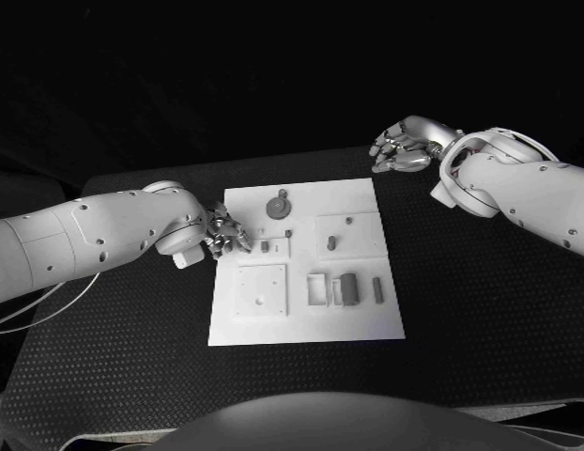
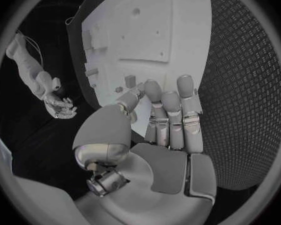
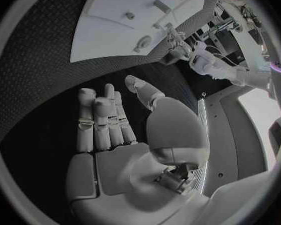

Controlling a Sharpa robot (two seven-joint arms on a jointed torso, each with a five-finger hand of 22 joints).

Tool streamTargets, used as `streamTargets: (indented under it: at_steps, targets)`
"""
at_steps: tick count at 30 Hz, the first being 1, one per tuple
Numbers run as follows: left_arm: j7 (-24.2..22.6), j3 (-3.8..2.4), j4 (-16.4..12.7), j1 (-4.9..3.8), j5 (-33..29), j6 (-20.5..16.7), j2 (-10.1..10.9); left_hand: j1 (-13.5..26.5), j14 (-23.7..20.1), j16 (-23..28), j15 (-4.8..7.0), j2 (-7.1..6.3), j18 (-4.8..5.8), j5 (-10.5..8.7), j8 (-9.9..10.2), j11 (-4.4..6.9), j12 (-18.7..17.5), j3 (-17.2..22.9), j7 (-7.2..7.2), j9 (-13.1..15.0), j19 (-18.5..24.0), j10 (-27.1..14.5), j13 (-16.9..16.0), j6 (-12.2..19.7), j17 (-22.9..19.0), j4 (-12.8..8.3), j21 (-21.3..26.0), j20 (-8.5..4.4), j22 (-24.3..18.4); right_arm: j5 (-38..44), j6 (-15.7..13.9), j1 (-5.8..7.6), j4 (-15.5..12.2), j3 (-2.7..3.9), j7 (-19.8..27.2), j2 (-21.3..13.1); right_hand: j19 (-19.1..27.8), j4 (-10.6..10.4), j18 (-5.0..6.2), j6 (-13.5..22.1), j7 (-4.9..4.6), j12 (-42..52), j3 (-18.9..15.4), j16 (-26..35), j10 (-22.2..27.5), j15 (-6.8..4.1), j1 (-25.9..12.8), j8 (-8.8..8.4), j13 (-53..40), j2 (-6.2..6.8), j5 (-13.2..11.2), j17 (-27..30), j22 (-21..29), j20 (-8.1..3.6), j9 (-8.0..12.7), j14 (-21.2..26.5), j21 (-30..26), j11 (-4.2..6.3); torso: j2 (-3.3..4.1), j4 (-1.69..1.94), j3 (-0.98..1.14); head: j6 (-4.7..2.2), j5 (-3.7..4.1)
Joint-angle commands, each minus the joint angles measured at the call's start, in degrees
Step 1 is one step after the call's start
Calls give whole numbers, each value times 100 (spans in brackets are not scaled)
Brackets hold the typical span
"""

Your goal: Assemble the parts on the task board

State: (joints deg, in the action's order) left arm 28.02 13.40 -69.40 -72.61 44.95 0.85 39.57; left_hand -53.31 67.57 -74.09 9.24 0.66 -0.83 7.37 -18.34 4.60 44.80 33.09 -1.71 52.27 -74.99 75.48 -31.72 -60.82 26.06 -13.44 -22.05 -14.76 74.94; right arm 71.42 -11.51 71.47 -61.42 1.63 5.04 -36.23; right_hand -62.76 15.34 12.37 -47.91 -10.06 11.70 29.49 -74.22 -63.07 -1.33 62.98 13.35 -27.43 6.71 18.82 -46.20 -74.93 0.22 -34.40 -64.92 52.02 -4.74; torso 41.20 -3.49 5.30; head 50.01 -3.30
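The white task board (image 1: 306, 315) lies in the middle of the table. Grey parts are on it: a round piece (image 1: 280, 207) near the far edge, small pegs (image 1: 265, 246) by the left edge, and several blocks (image 1: 347, 287) in the right middle. My left hand (image 1: 224, 235) hangs at the board's left edge and most likely holds something. In the left wrist view its fingers (image 2: 168, 115) stretch over the board's edge (image 2: 153, 30), close to a small part (image 2: 131, 80). My right hand (image 1: 403, 146) is past the board's far right corner, its fingers (image 3: 100, 120) spread and holding nothing.
Black textured mat (image 1: 495, 310) covers the table on all sides of the board. The right wrist view shows the board (image 3: 128, 5) with the round piece (image 3: 142, 42) and my left hand (image 3: 178, 40) beyond it.
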Motion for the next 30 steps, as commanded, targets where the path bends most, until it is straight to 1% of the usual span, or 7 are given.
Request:
streamTargets:
  at_steps: [1,7,10,15,20,30]
  targets:
    - [112,20,1,33,42,176,-13,-37,96,-26,90,38,82,20,-27,1,16,352,35,7,-13,-112,8,-580,-10,-330,-16,-41,129,2,54,-1,-6,3,28,4,7,-23,263,55,-84,-26,1,-34,-93,8,-30,27,-9,-9,36,10,-100,-31,-10,35,4,-39,1,-6,3,-1,-9]
    - [154,20,6,33,42,206,-6,-36,95,-27,89,39,82,22,-29,1,16,353,35,4,-11,-112,8,-580,-11,-330,-18,-41,129,2,54,-1,-5,3,29,2,7,-23,263,55,-84,-26,1,-35,-94,8,-31,28,-9,-10,36,10,-100,-31,-10,34,4,-39,-1,0,4,-1,-4]
    - [170,20,11,33,48,201,-13,-35,95,-27,88,39,82,22,-30,1,16,353,35,3,-10,-112,8,-580,-12,-330,-19,-40,129,2,53,-1,-7,3,30,-6,7,-23,263,55,-84,-27,1,-35,-94,8,-31,28,-10,-10,36,10,-100,-31,-10,34,4,-39,-2,-3,7,-1,-10]
    - [178,20,15,33,82,201,-18,-34,95,-29,88,38,82,22,-31,1,17,353,34,0,-9,-112,8,-579,-13,-330,-21,-40,129,2,52,-1,-10,3,30,-6,7,-23,263,55,-84,-27,1,-35,-94,8,-31,28,-10,-9,36,10,-100,-31,-10,34,4,-39,-2,-2,3,-1,-10]
    - [215,20,23,33,138,145,-31,-30,95,-31,87,36,83,21,-33,0,17,352,34,-2,-9,-111,9,-580,-14,-328,-23,-40,129,1,50,-1,-10,3,32,-8,6,-23,263,55,-84,-28,1,-35,-94,8,-31,28,-10,-9,36,11,-100,-31,-10,35,4,-39,-1,-5,4,-1,-8]
    - [245,20,40,33,216,158,-90,8,93,-32,86,10,83,-66,-45,-2,16,327,32,-24,-4,-112,12,-573,-30,-326,-36,-38,125,-4,50,-1,-17,3,33,-14,6,-24,263,55,-84,-29,1,-36,-95,9,-33,28,-11,-9,36,12,-100,-32,-10,35,4,-39,0,-7,5,-1,-10]
